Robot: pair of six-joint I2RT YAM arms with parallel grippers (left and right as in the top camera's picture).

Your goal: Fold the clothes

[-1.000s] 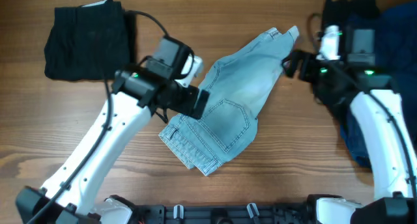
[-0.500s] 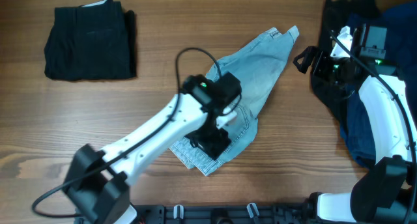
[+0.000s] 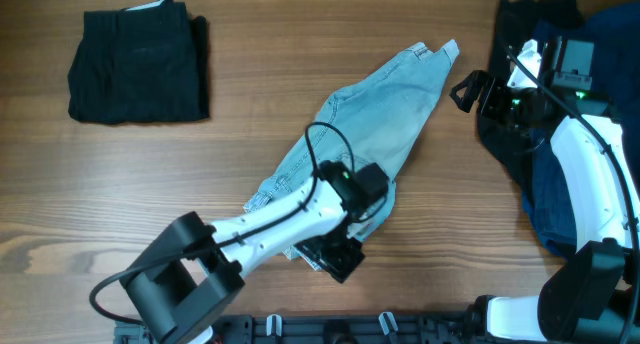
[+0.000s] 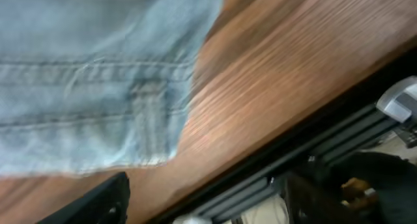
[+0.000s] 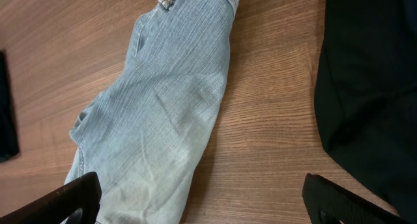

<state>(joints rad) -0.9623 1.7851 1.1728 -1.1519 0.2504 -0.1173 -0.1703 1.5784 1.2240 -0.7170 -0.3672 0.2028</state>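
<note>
Clearly, left end effector [image 4: 210,196] gapes empty.

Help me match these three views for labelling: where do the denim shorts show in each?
Overhead: the denim shorts lie diagonally across the centre.
Left wrist: a stitched edge of the shorts fills the upper left.
Right wrist: the shorts run from top centre to lower left.
Shared landmark: the wooden table beneath them.

bare table [image 3: 270,54] lies open between black garment [image 3: 135,64] and denim shorts [image 3: 385,124], dark clothes pile [image 3: 538,209] crowding the right edge.
</note>
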